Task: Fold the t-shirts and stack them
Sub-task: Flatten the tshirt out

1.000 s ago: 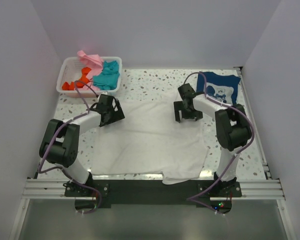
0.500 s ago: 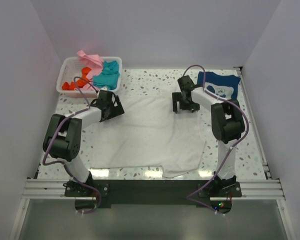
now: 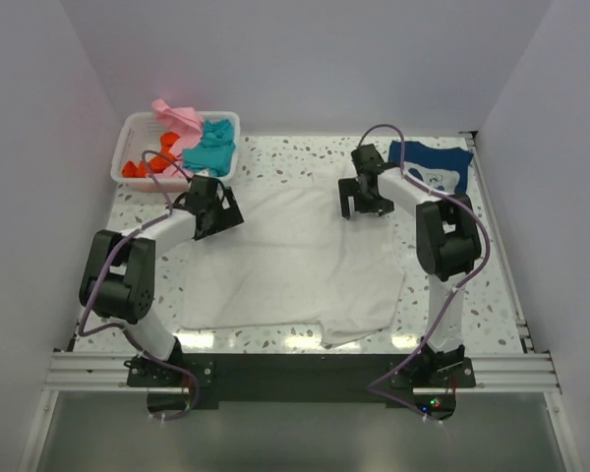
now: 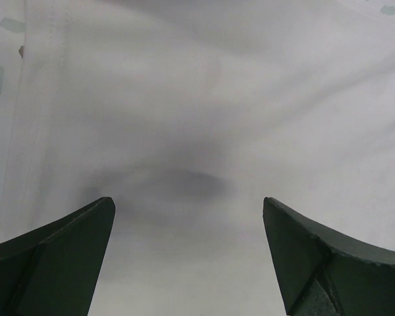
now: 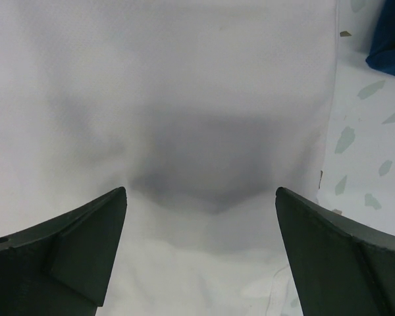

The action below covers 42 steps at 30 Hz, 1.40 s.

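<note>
A plain white t-shirt lies spread flat in the middle of the table. My left gripper hangs open over its far left part, and the wrist view shows white cloth between the spread fingers. My right gripper stands open over the shirt's far right part, with white cloth below its fingers. Neither holds anything. A navy blue t-shirt with a white print lies flat at the far right. Pink, teal and orange t-shirts sit crumpled in the basket.
The white slotted basket stands at the far left corner. White walls close in the table on three sides. Speckled table top shows right of the white shirt's edge, with the navy shirt's corner beyond it.
Both arms have moved away from the bases toward the far edge of the white shirt. Both grippers have stayed open.
</note>
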{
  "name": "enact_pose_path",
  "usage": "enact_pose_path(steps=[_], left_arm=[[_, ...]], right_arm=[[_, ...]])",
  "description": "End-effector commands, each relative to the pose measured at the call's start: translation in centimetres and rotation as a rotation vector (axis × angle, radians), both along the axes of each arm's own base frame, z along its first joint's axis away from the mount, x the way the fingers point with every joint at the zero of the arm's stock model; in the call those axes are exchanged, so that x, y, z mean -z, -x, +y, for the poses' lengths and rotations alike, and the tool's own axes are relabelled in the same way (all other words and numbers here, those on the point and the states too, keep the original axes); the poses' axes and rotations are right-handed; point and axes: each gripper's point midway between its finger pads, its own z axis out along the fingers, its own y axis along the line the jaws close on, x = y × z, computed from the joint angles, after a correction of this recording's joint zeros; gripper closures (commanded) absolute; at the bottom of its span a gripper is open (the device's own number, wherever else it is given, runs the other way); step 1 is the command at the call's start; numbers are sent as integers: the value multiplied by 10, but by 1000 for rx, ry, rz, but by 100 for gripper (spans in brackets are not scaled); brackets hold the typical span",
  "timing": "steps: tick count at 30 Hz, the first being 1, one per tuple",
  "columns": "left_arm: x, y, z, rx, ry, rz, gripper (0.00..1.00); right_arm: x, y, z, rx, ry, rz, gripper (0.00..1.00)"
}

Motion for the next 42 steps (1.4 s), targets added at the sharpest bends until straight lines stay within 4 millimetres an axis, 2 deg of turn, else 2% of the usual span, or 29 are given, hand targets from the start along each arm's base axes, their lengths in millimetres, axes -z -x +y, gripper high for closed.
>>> enact_pose_path(steps=[1,2,3,4,5,6,7,8,9,10,11,12,13,14,15,16,17,19,21,22,23,24,25,27,30,33,34,37,42], left_arm=[[-44,6,-1,13,34,-81,0],[-60,9,0,10,46,-119,0],[-59,19,1,1,53,-113,0],[-64,23,2,-5,59,-123,0],[-80,29,3,-8,72,-168,0],[-82,35,4,-19,84,-173,0],[-74,48,6,-24,84,-152,0],[-84,54,7,-26,97,-184,0],[-72,67,7,-24,104,-153,0],[-77,73,7,-21,116,-168,0],[-74,79,7,-23,122,-161,0],[-63,89,8,-25,128,-133,0],[-60,94,8,-30,133,-128,0],[-62,98,8,-30,142,-138,0],[-54,105,9,-28,146,-125,0],[-52,108,9,-30,146,-122,0],[-54,110,9,-26,151,-136,0],[-53,113,9,-25,157,-140,0],[-52,115,8,-20,163,-140,0],[-51,115,8,-20,163,-140,0],[-51,115,8,-19,162,-140,0],[-51,116,8,-18,161,-138,0],[-50,115,8,-21,159,-137,0],[-49,115,9,-24,155,-135,0],[-50,114,9,-21,153,-134,0],[-51,113,9,-18,151,-136,0],[-51,114,8,-17,152,-134,0],[-51,114,9,-22,149,-136,0],[-51,114,10,-23,147,-132,0]], right_arm=[[-71,1,9,-39,-51,-138,1],[-79,5,7,-28,-52,-152,1],[-101,13,12,-13,-79,-196,1],[-95,30,10,0,-73,-174,1],[-98,39,8,12,-64,-183,1],[-103,50,8,40,-71,-200,1],[-104,77,10,29,-67,-191,1],[-106,90,10,32,-68,-194,1],[-106,107,17,34,-70,-192,1],[-103,136,12,33,-65,-167,1],[-100,152,14,37,-70,-158,1],[-95,174,26,41,-105,-137,1],[-86,204,20,46,-117,-99,1],[-80,221,21,51,-134,-74,1],[-77,242,31,44,-175,-53,1],[-61,270,29,25,-177,19,1],[-67,286,33,-1,-233,9,1],[-55,329,49,-77,-301,96,1],[-56,360,64,-137,-361,131,1],[-51,370,64,-156,-348,146,1],[-48,372,64,-165,-323,129,1],[-39,382,66,-197,-278,152,1],[-37,382,65,-201,-247,147,2],[-27,373,62,-199,-140,102,4],[-31,355,62,-151,-78,24,11],[-26,352,57,-60,-42,18,15],[-22,352,42,-26,13,8,16],[-20,348,27,38,51,-30,19],[-17,340,28,48,35,-59,20]])
